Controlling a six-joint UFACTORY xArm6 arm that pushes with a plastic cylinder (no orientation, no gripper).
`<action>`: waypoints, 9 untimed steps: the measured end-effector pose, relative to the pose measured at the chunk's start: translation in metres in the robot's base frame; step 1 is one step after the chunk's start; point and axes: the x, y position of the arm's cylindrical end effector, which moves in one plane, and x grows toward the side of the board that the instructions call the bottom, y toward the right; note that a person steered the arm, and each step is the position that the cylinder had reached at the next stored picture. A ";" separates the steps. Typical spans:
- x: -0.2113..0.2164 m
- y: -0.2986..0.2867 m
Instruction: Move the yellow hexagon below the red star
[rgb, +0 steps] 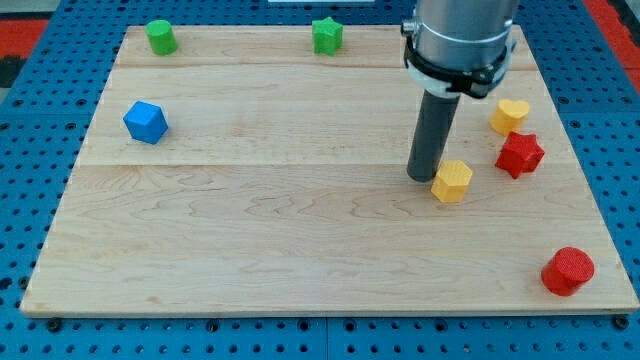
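Observation:
The yellow hexagon (452, 181) lies on the wooden board, right of centre. The red star (520, 154) lies to its right and slightly higher, a short gap away. My tip (422, 176) rests on the board just left of the yellow hexagon, touching or nearly touching its left side. The dark rod rises from there to the arm at the view's top.
A yellow heart (510, 115) sits just above the red star. A red cylinder (568, 271) is near the bottom right corner. A blue cube (146, 122) is at the left. A green cylinder (160, 37) and a green star (327, 36) sit along the top edge.

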 end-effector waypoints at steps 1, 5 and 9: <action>0.004 0.027; -0.008 0.080; 0.007 0.100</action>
